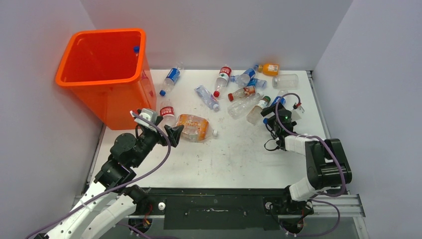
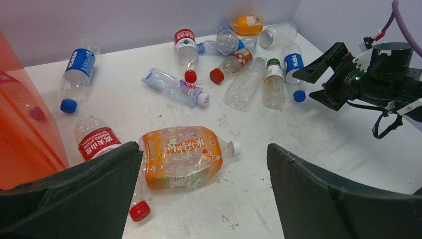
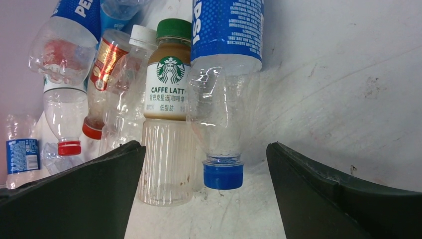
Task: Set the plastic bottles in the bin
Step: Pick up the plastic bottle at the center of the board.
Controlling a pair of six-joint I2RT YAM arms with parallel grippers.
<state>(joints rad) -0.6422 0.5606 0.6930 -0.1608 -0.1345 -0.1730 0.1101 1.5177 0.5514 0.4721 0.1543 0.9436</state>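
The orange bin (image 1: pixel 97 82) stands at the far left; a blue-capped bottle (image 1: pixel 136 49) shows inside it. My left gripper (image 1: pixel 171 133) is open and empty, just in front of a crushed orange-label bottle (image 2: pixel 181 155) lying on its side. A red-label bottle (image 2: pixel 97 142) lies by its left finger. My right gripper (image 1: pixel 271 113) is open and empty, its jaws either side of the blue cap of a Pepsi bottle (image 3: pixel 222 99). A green-capped Starbucks bottle (image 3: pixel 169 124) lies beside that. Several more bottles (image 1: pixel 222 79) are scattered at the back.
Grey walls close in the table (image 1: pixel 239 154) on the back and both sides. The bin fills the far left corner. In the left wrist view, my right arm (image 2: pixel 368 79) and its cable sit to the right of the bottle cluster.
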